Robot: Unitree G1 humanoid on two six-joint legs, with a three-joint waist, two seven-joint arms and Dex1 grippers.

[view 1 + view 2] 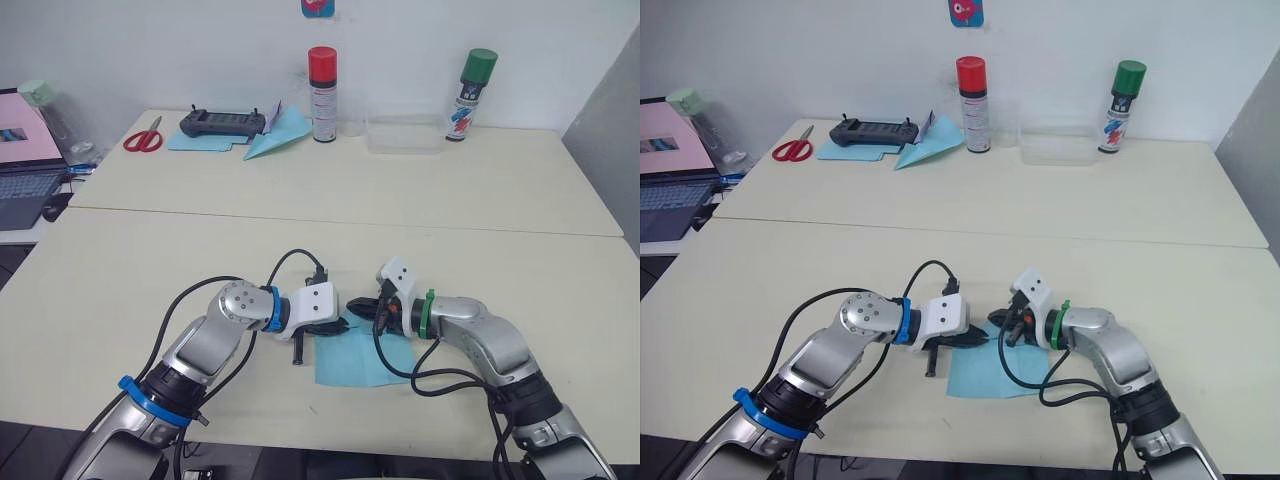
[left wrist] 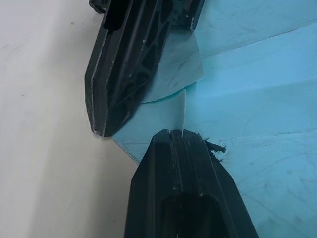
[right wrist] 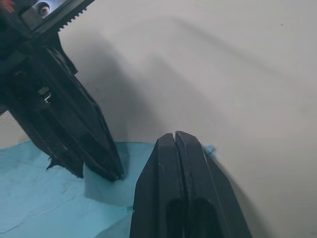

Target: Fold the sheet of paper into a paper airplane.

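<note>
both closed end effectors (image 1: 352, 312) seemingly pinch the sheet of paper's (image 1: 355, 362) far edge.

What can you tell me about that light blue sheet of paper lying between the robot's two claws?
The sheet of paper is thin, light blue and squarish, with faint crease lines. It lies mostly flat on the near edge of the cream table. Its far edge is lifted into a small curl where the left gripper and right gripper meet. Both grippers' fingers are closed and touch that edge.

The thin light blue sheet of paper (image 1: 362, 362) lies on the near surface (image 1: 120, 270), between the left claw (image 1: 336, 325) and right claw (image 1: 362, 308); both meet at its far edge.
</note>
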